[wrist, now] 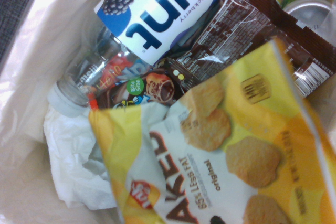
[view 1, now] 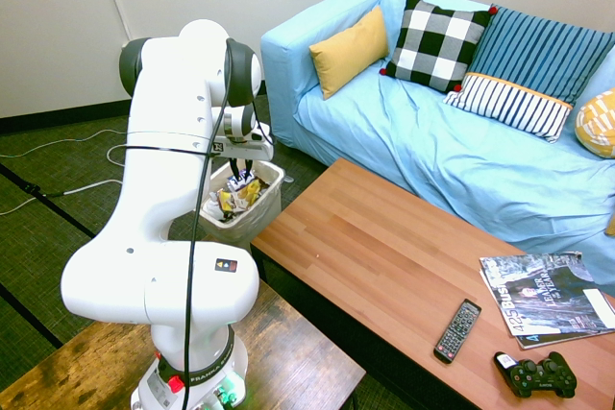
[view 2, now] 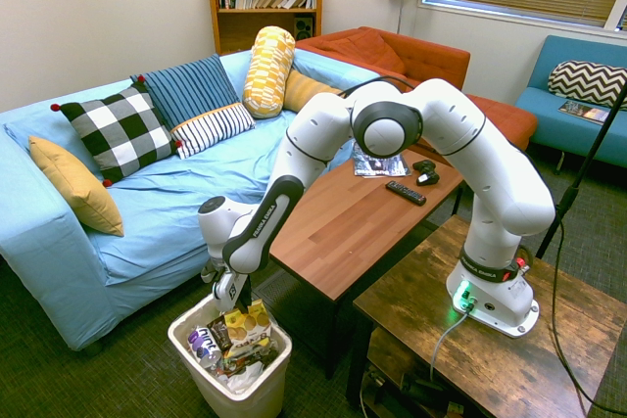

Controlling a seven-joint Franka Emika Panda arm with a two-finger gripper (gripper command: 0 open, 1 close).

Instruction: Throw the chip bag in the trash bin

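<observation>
Just under the end effector (view 2: 235,302), the crinkly foil chip bag (wrist: 236,156) is yellow with white and dark letters. The small plastic trash bin (view 2: 257,391) is white. Beside the bag lie a brown wrapper (wrist: 247,30) and a blue-and-white bottle label (wrist: 157,9).

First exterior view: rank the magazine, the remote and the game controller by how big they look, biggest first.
1. magazine, clearly the largest on the coffee table.
2. game controller.
3. remote: the remote looks longer and slimmer, the controller shorter and bulkier. The controller takes up more space, so I would rank it over the remote.
</observation>
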